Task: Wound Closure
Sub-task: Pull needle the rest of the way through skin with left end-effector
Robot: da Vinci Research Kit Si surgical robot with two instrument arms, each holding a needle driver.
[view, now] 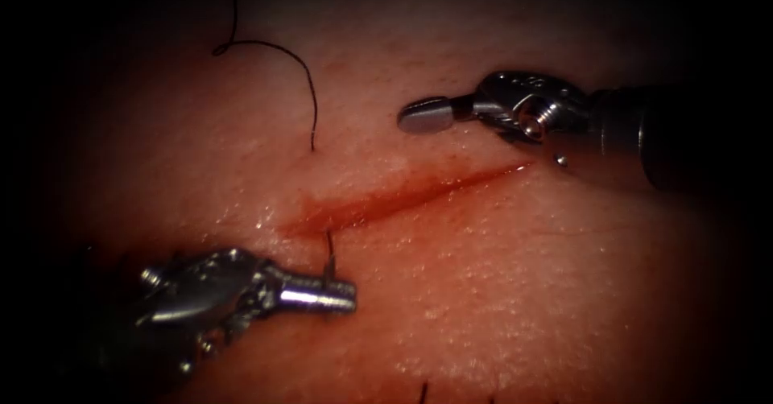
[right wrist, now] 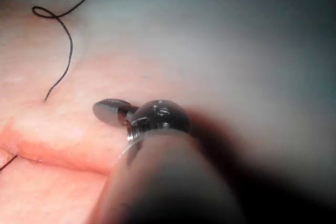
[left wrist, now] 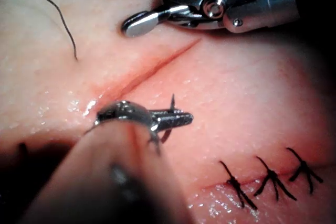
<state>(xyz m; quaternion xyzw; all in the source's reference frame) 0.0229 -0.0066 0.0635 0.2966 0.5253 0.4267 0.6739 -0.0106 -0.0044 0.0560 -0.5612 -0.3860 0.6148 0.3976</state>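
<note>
The cut (view: pixel 403 199) runs across the tissue (view: pixel 499 291) from lower left to upper right, with red fluid along it. My left tool (view: pixel 322 295) lies just below the cut's left end, shut on the curved needle (view: pixel 328 251) near its middle. One end of the needle (left wrist: pixel 172 100) stands up above the jaws, and the rest curves under them. I cannot tell whether that lower part is still in the tissue. Black thread (view: pixel 310 98) enters the tissue on the cut's upper left side and loops away. My right tool (view: pixel 427 114) hovers above the cut's right half, shut and holding nothing.
Three knotted black stitches (left wrist: pixel 270 179) close another line in the tissue nearer the front, and their cut ends (view: pixel 423 392) reach the endoscope view's lower edge. The thread's loop (right wrist: pixel 44 13) lies on the tissue well to the left of the right tool.
</note>
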